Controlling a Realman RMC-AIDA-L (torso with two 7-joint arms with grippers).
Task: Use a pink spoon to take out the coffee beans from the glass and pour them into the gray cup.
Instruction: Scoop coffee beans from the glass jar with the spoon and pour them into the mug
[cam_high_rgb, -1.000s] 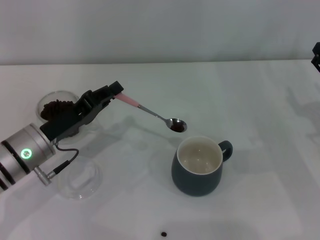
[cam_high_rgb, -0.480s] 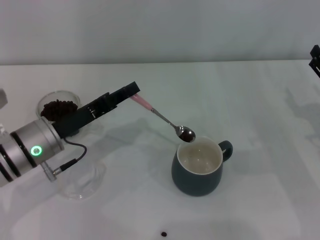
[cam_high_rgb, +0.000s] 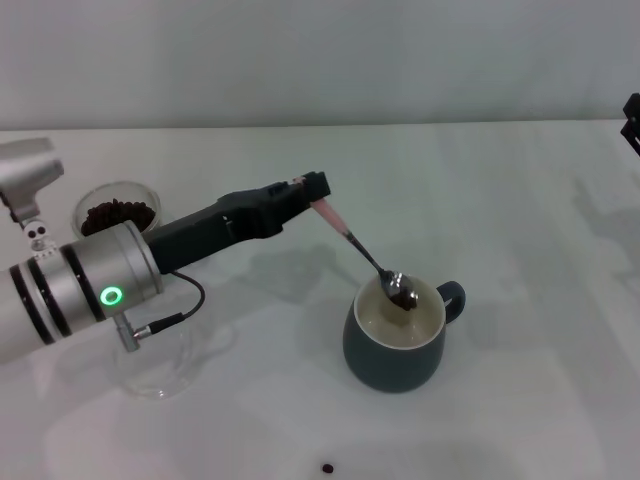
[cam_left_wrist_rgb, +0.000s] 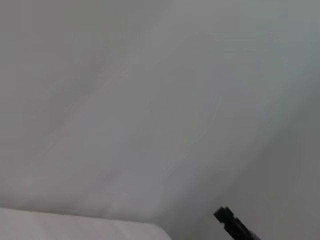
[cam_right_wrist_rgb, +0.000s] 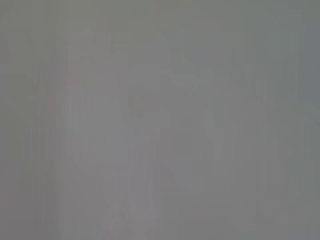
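Note:
My left gripper (cam_high_rgb: 312, 189) is shut on the pale pink handle of the pink spoon (cam_high_rgb: 345, 232). The spoon slants down to the right, and its silver bowl sits just inside the mouth of the gray cup (cam_high_rgb: 392, 358). A single dark coffee bean shows at that bowl's lower edge. More beans fill the glass (cam_high_rgb: 117, 213) at the far left, partly behind my left arm. Only a dark part of my right gripper (cam_high_rgb: 632, 117) shows at the right edge, far from the cup.
A shallow clear glass dish (cam_high_rgb: 160, 372) lies under my left forearm near the front left. One stray bean (cam_high_rgb: 327, 467) rests on the white table in front of the cup. The cup's handle (cam_high_rgb: 455, 296) points right.
My left arm has swung right and tilted the spoon downward. Its bowl went from beside the cup's rim to inside the cup's mouth.

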